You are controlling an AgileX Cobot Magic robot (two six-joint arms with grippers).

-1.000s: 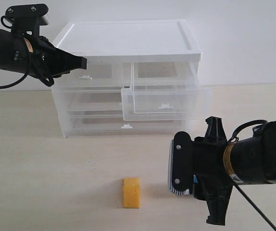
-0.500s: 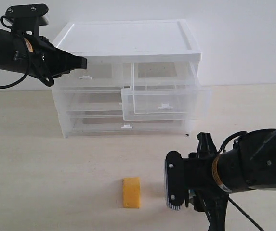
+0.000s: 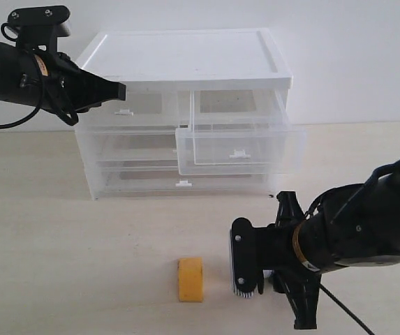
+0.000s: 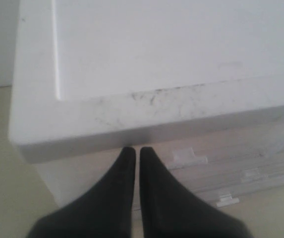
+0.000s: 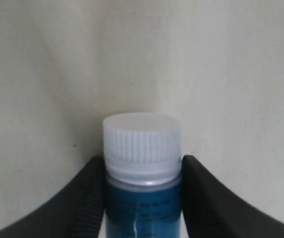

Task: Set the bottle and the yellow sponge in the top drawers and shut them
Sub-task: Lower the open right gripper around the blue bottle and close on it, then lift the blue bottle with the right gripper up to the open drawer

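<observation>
— Where's the risk from here?

— The bottle (image 5: pixel 142 203). My right gripper (image 3: pixel 242 273) is clamped on its blue body just below the cap (image 5: pixel 141 141). If the pads slide on that smooth plastic, it could tip or drop out on the lift. It also sits low over the desk (image 3: pixel 81 265), cap pointing left, just beside the sponge (image 3: pixel 190 279) — a leftward drift would knock the sponge away.

— And the drawers?

— The right drawer (image 3: pixel 238 150) is pulled out, well behind the gripper. I'd say too flat an approach would hit its front wall. The left drawer (image 3: pixel 151 105) is shut, so the sponge has nowhere to go yet.

— Arm poses?

— The right arm lies low along the near desk, gripper facing left. The left arm is raised at the far left — the left gripper (image 4: pixel 136 163) has its fingers pressed together on nothing, tip near the chest's (image 3: pixel 186 52) top-left corner, just above the left drawer's handle (image 3: pixel 123 112).
</observation>
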